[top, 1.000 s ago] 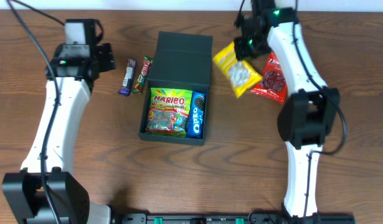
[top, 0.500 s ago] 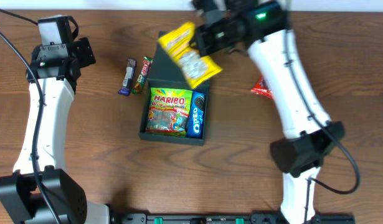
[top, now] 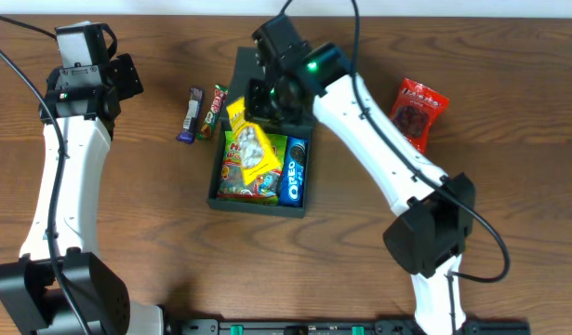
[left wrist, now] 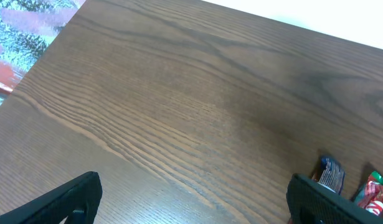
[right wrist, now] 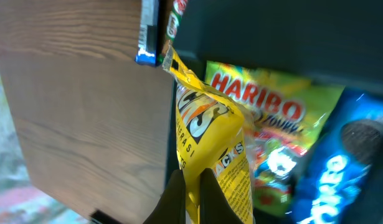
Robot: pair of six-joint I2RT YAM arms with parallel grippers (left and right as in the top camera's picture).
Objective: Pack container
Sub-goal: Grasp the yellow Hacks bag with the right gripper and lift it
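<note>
Here, yellow snack packet (top: 252, 149) is held over the container (top: 258, 207) by the clamped right gripper (right wrist: 192, 198).
Left gripper (left wrist: 191, 190) is seen spread wide, empty, upper left of overhead frame.

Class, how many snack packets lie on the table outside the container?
3: a purple bar and a green bar side by side left of the container, a red packet to its right. The right arm may hide more.

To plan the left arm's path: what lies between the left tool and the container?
In the overhead view, a purple bar and a green bar lie there, close beside the container.
</note>
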